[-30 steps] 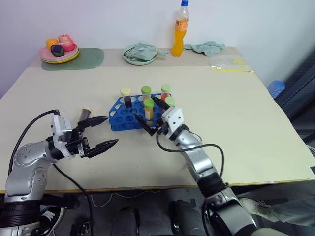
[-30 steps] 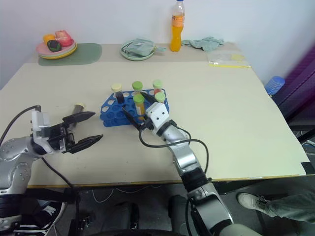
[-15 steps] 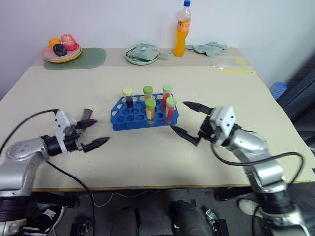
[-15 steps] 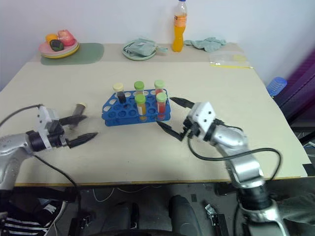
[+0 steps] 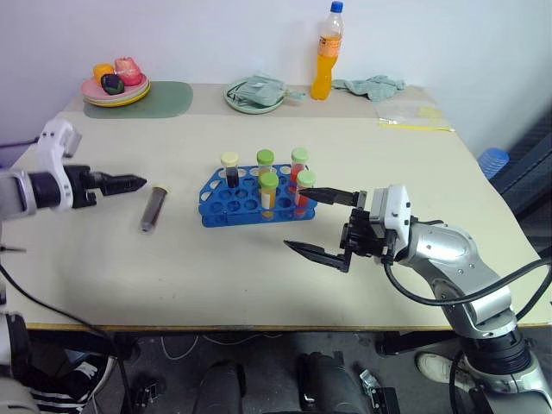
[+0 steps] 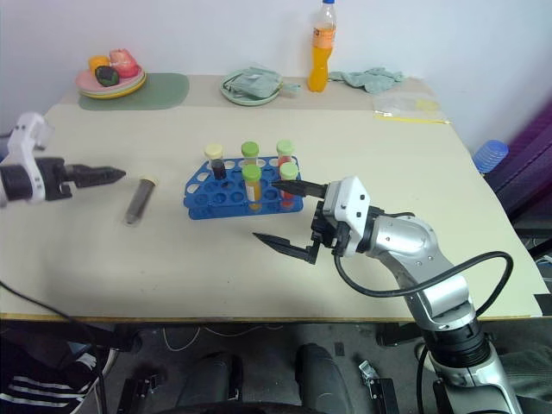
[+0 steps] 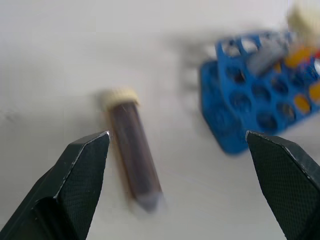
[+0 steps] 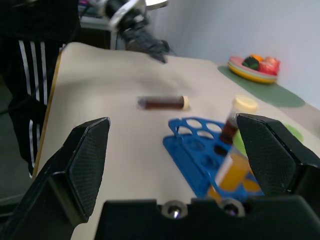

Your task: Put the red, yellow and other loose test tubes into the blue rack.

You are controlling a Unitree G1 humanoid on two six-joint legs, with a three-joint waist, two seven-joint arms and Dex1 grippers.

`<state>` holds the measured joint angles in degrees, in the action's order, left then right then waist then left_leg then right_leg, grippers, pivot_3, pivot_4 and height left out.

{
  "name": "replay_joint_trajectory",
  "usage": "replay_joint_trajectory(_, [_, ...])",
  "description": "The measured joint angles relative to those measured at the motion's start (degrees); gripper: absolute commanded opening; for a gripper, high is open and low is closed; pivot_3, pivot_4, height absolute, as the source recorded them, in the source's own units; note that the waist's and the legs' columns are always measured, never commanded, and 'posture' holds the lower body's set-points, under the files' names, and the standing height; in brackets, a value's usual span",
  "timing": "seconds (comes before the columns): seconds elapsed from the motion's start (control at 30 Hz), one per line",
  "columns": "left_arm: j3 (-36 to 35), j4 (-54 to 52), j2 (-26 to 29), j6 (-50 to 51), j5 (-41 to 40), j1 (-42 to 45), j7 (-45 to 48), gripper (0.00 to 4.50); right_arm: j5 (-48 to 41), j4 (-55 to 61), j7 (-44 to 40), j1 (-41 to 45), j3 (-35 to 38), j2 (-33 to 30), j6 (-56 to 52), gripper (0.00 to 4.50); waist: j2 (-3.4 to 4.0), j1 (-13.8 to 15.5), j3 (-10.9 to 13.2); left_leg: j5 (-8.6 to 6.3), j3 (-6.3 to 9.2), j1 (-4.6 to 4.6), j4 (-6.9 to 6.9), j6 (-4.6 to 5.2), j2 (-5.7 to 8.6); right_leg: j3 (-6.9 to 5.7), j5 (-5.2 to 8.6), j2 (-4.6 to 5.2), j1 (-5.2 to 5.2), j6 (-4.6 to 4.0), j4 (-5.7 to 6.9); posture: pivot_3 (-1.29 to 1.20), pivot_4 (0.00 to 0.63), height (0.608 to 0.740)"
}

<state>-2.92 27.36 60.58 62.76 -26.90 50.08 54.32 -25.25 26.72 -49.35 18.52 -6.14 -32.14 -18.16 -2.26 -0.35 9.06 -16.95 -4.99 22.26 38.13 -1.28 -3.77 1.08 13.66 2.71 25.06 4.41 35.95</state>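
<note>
**Both end effectors wide and empty; one dark tube loose on the counter**

Your left end effector [image 5: 129, 182] hangs above the counter [image 5: 431, 172] with its two black fingers spread wide, as the left wrist view shows, and nothing between them. The dark brown test tube [image 5: 152, 210] with the cream cap lies flat on the counter just ahead of and below those fingertips, apart from them. Its cap end points away from you. The blue rack [image 5: 220, 210] sits beyond that tube, further toward your right side, and does not touch it.

Your right end effector [image 5: 321, 224] is also wide, and it too carries nothing. It points across toward your left, with one finger close to the rack's near right corner and the other lower, over bare counter in front of the rack. Neither finger touches the rack.

In the rack you have five tubes standing upright: a dark one with a cream cap [image 5: 229, 169] at the back left, two yellow-orange ones with green caps [image 5: 266, 191], and two red ones with green caps [image 5: 302, 188] nearest the right end effector.
</note>
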Motion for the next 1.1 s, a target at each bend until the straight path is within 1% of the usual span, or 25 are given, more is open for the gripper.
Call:
replay_joint_trajectory(0.03, [4.2,5.6,0.0,-1.0,2.9,4.5,2.5,4.50,0.5,-0.1,0.1,-0.1,-0.4,0.4,0.2,4.46,0.01,-0.1,0.0,0.00,-0.02,0.01,0.01,0.00,0.01,0.01,0.00,0.00,0.00,0.00,-0.01,0.00,0.150,0.740])
replay_joint_trajectory(0.1, [10.2,13.6,-0.7,-2.9,7.8,9.7,6.4,4.50,1.3,-0.1,0.5,-0.2,-0.6,0.9,0.8,4.46,0.03,-0.3,0.0,0.00,-0.03,0.01,0.01,0.00,0.01,0.02,0.00,0.00,0.01,0.00,0.01,0.00,0.150,0.740])
replay_joint_trajectory(0.17, [15.8,21.3,-3.1,-5.4,12.9,13.3,9.9,4.50,1.9,-0.3,0.8,-0.3,-0.7,1.3,1.3,4.46,0.03,-0.4,0.0,0.00,-0.02,0.02,0.01,0.00,-0.01,0.01,0.00,-0.02,0.04,0.01,0.04,0.00,0.150,0.740])
replay_joint_trajectory(0.27, [20.2,31.2,-6.9,-9.7,18.6,17.3,13.1,4.50,2.7,-0.4,1.3,-0.5,-1.0,1.7,1.9,4.46,-0.02,-0.4,0.0,0.00,-0.01,0.06,0.01,0.01,-0.03,0.00,0.00,-0.04,0.10,0.01,0.06,0.00,0.150,0.740])
replay_joint_trajectory(0.3, [21.2,34.9,-8.6,-11.4,20.9,19.1,13.2,4.50,2.9,-0.4,1.5,-0.5,-1.1,1.9,2.1,4.46,-0.04,-0.3,0.0,0.00,0.00,0.07,0.02,0.01,-0.04,0.00,0.00,-0.03,0.10,0.01,0.05,0.00,0.150,0.740])
replay_joint_trajectory(0.4, [22.0,41.3,-11.4,-14.9,25.1,22.1,12.6,4.50,3.8,-0.4,2.1,-0.7,-1.4,2.0,2.3,4.46,-0.05,-0.3,0.0,0.00,-0.01,0.10,0.04,0.01,-0.03,0.01,-0.01,-0.01,0.10,0.01,0.03,0.00,0.150,0.740])
replay_joint_trajectory(0.6, [21.9,47.1,-14.1,-17.1,29.7,23.5,13.4,4.50,4.3,-0.4,3.0,-1.4,-1.4,2.0,2.4,4.46,-0.05,-0.4,0.0,0.00,0.00,0.10,0.04,0.02,-0.03,0.01,-0.01,-0.01,0.11,0.02,0.06,0.00,0.150,0.740])
replay_joint_trajectory(0.73, [21.6,48.3,-16.0,-18.7,31.7,23.5,15.5,4.50,4.8,-0.4,3.7,-1.3,-1.4,2.0,2.3,4.46,-0.06,-0.3,0.0,0.00,0.01,0.11,0.06,0.02,-0.03,0.01,-0.01,0.00,0.10,0.02,0.07,0.00,0.150,0.740])
replay_joint_trajectory(0.77, [20.9,48.5,-16.4,-19.4,31.8,23.5,14.8,4.09,5.0,-0.4,4.1,-0.9,-1.4,2.2,2.3,4.50,-0.07,-0.3,0.0,0.00,0.01,0.11,0.06,0.02,-0.03,0.01,-0.02,0.00,0.10,0.03,0.07,0.00,0.150,0.740])
replay_joint_trajectory(0.8, [20.3,48.6,-16.6,-19.5,31.9,23.5,14.1,3.97,5.0,-0.4,4.3,-0.6,-1.4,2.3,2.3,4.50,-0.07,-0.3,0.0,0.00,0.01,0.11,0.07,0.02,-0.03,0.01,-0.02,0.00,0.10,0.03,0.07,0.00,0.150,0.740])
replay_joint_trajectory(0.83, [19.2,48.9,-17.0,-19.5,31.9,23.5,13.3,3.68,5.2,-0.4,4.6,-0.1,-1.4,2.4,2.3,4.50,-0.07,-0.3,0.0,0.00,0.01,0.11,0.07,0.02,-0.03,0.01,-0.02,0.01,0.10,0.04,0.07,0.00,0.150,0.740])
replay_joint_trajectory(0.93, [17.2,49.5,-17.4,-19.2,31.9,23.3,11.8,2.25,5.6,-0.4,5.3,0.4,-1.4,2.4,2.1,4.50,-0.08,-0.4,0.0,0.00,0.03,0.10,0.07,0.02,-0.04,0.00,-0.11,-0.01,0.10,0.19,0.10,0.00,0.150,0.740])
replay_joint_trajectory(1.0, [16.4,49.5,-17.5,-19.2,31.9,23.2,11.3,1.20,5.7,-0.4,5.5,0.4,-1.4,2.4,2.0,4.50,-0.08,-0.4,0.0,0.00,0.03,0.10,0.07,0.02,-0.04,0.00,-0.11,-0.01,0.10,0.20,0.11,0.00,0.150,0.740])
replay_joint_trajectory(1.03, [15.0,49.6,-17.6,-19.2,31.8,23.1,10.2,0.82,5.8,-0.4,5.7,0.4,-1.4,2.4,1.7,4.50,-0.08,-0.4,0.0,0.00,0.03,0.10,0.07,0.02,-0.04,0.00,-0.12,-0.01,0.10,0.21,0.11,0.00,0.150,0.740])
replay_joint_trajectory(1.07, [14.2,49.6,-17.6,-19.3,31.7,23.1,9.0,0.67,5.8,-0.4,5.8,0.5,-1.4,2.4,1.6,4.50,-0.08,-0.4,0.0,0.00,0.03,0.10,0.07,0.02,-0.04,0.00,-0.12,-0.01,0.10,0.22,0.11,0.00,0.150,0.740])
replay_joint_trajectory(1.1, [13.2,49.6,-17.6,-19.5,31.5,23.1,7.9,0.67,5.9,-0.4,5.9,0.5,-1.4,2.4,1.5,4.50,-0.08,-0.4,0.0,0.00,0.03,0.10,0.07,0.02,-0.04,0.00,-0.13,0.00,0.10,0.22,0.11,0.00,0.150,0.740])
